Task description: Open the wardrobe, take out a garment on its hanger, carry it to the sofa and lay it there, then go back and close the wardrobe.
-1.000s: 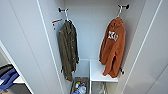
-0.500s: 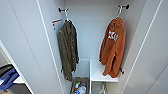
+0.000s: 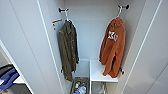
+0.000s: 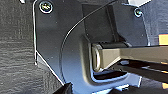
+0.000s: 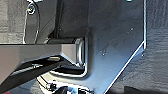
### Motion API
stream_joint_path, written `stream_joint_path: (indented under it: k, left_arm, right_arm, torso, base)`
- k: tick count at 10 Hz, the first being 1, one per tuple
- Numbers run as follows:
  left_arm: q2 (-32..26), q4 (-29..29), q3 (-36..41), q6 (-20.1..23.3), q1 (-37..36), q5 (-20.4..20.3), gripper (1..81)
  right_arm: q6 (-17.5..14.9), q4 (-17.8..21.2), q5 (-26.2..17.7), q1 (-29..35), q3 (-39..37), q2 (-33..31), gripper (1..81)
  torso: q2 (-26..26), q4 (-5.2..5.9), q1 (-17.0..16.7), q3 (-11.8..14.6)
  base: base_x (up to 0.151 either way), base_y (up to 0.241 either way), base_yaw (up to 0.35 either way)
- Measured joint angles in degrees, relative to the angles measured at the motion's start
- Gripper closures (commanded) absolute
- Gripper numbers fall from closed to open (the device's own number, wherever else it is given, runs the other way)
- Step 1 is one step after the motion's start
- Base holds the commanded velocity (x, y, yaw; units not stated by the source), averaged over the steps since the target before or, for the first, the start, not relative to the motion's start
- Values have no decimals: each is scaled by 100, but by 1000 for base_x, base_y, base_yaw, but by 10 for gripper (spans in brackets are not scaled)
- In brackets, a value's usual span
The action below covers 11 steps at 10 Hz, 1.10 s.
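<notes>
The wardrobe (image 3: 92,30) stands open in the head view, with its white doors (image 3: 27,45) swung out to both sides. The garment (image 3: 113,50), a rust-orange hooded sweatshirt with white lettering, hangs at the right of the white interior. Its thin white hanger (image 3: 119,11) hooks onto a dark peg near the top right. The sweatshirt's hem reaches down to a white shelf (image 3: 98,72). Both wrist views show the robot's own dark plate and jointed bar over dark floor.
A dark olive jacket (image 3: 68,52) hangs on its own hanger at the wardrobe's left. A basket of small items (image 3: 79,86) sits on the wardrobe floor beside the shelf. A blue and dark object (image 3: 7,77) lies outside, past the left door.
</notes>
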Motion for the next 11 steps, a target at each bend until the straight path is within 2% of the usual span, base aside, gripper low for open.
stream_joint_path:
  k: [11]
  left_arm:
    - [-1, 0, 0, 1, 6, 0, 10]
  right_arm:
    - [4, 4, 4, 13, -4, 94, 10]
  torso:
    - [0, 0, 0, 0]
  base:
    - [0, 0, 0]
